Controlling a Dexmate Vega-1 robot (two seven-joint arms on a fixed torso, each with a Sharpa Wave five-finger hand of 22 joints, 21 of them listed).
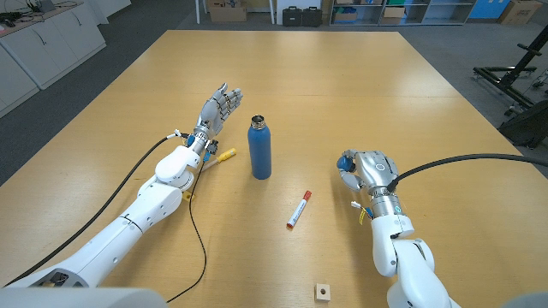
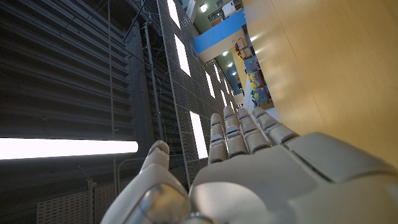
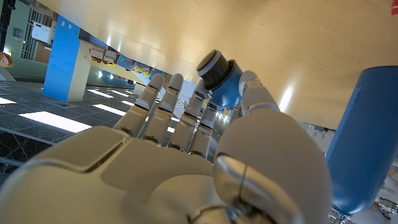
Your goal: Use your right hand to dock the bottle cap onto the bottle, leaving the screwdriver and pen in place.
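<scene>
On the wooden bench a blue metal bottle stands upright near the middle, its mouth open and uncapped. The right hand is to the right of the bottle, well apart from it, with its fingers curled in around the blue bottle cap, of which a little blue shows at the hand's left side in the head view. The right wrist view makes the grip plain: the bottle cap, blue with a dark ribbed end, is pinched between the thumb and the fingertips of the right hand, and the bottle shows as a blue wall beside that hand. The left hand is to the left of the bottle, its fingers stretched out and slightly apart, holding nothing; in the left wrist view the left hand shows the same extended fingers with the bench surface beside them. A screwdriver with a yellow handle lies on the bench just beside the left wrist, between that arm and the bottle. A red and white pen lies slantwise on the bench in front of the bottle, between the two arms and touching neither. A small wooden block sits near the bench's front edge.
</scene>
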